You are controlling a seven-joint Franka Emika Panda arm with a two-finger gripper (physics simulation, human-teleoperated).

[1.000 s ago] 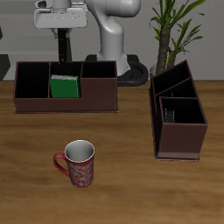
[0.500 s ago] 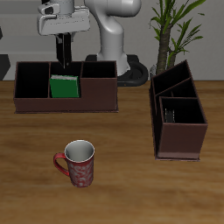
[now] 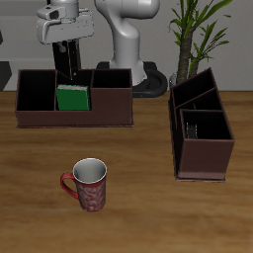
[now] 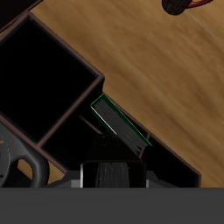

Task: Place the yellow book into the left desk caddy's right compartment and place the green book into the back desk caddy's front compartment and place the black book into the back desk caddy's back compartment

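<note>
My gripper (image 3: pixel 67 61) hangs over the back desk caddy (image 3: pixel 40 117), above its back row of compartments. It is shut on the black book (image 3: pixel 67 69), which hangs turned at an angle between the fingers, its broad dark face partly showing; the wrist view shows its top edge (image 4: pixel 112 172). The green book (image 3: pixel 72 98) stands in the back caddy's front compartment and shows in the wrist view (image 4: pixel 118 125) as a dark slab with a green edge. The left desk caddy (image 3: pixel 203 168) stands apart beside the plant. The yellow book does not show in either view.
A red mug (image 3: pixel 88 184) stands on the table nearer the front edge. A potted plant (image 3: pixel 195 35) rises behind the left desk caddy. The robot's base (image 3: pixel 128 59) stands behind the back caddy.
My gripper has come down a little over the back caddy and shifted slightly sideways with the black book in it. The green book and the mug have not moved.
</note>
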